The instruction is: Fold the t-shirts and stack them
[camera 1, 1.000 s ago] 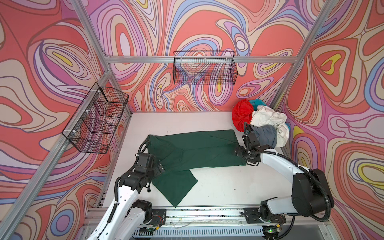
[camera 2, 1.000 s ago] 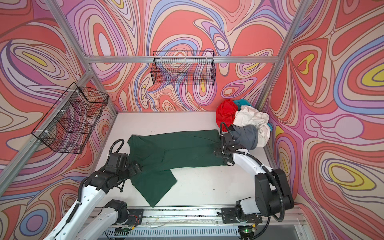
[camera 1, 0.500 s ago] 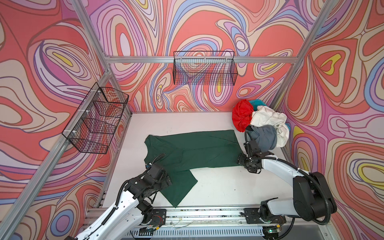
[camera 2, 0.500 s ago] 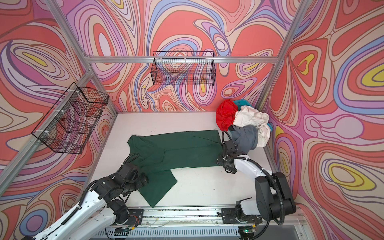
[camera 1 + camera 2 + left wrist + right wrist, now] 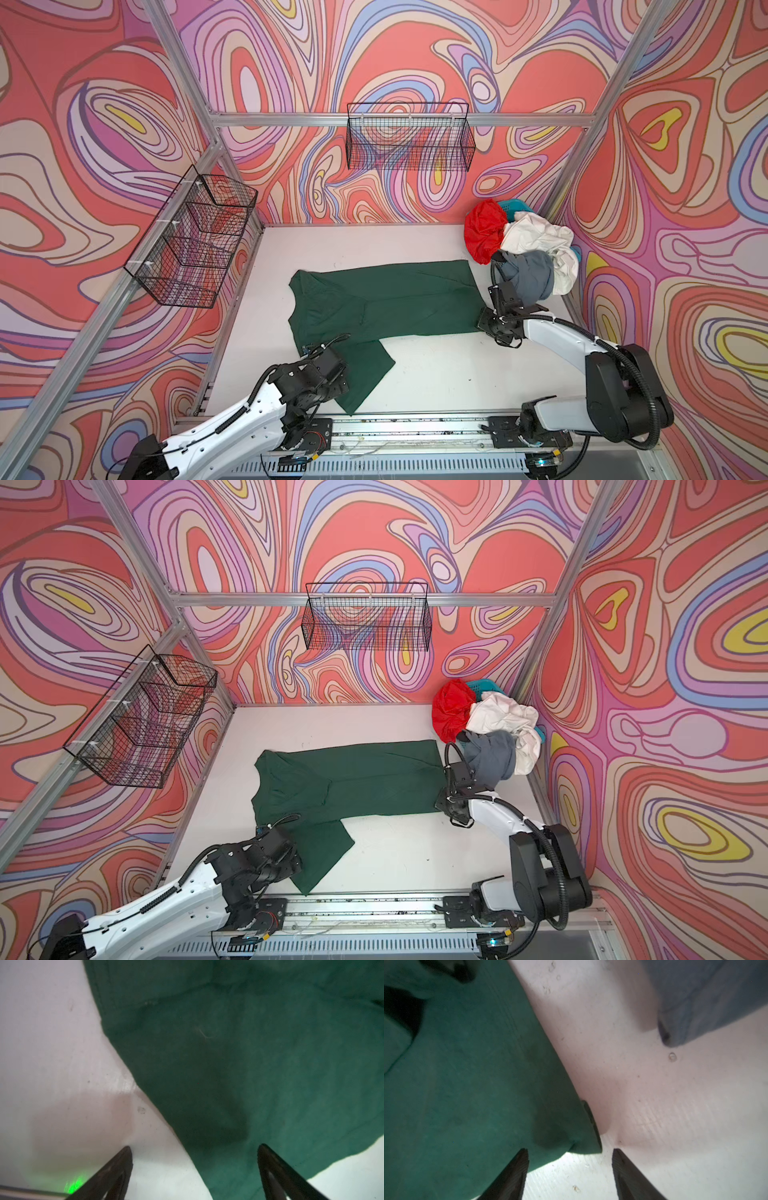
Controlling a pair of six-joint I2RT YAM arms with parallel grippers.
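Observation:
A dark green t-shirt (image 5: 395,299) (image 5: 353,779) lies spread flat on the white table, with one flap reaching toward the front rail. My left gripper (image 5: 332,370) (image 5: 195,1147) hangs open low over that flap's left edge. One finger is over bare table, the other over green cloth (image 5: 228,1064). My right gripper (image 5: 490,330) (image 5: 570,1150) is open at the shirt's near right corner (image 5: 583,1142), which lies just ahead of the fingertips. Red (image 5: 482,232), off-white (image 5: 536,237) and grey-blue (image 5: 532,278) t-shirts are heaped at the back right.
The heap rests on a turquoise basket (image 5: 511,205) in the back right corner. Black wire baskets hang on the back wall (image 5: 409,137) and on the left wall (image 5: 195,245). A metal rail (image 5: 415,428) runs along the table's front edge.
My left gripper has moved from the shirt's left edge toward the front, onto the lower flap. My right gripper has moved toward the front, down to the shirt's near right corner.

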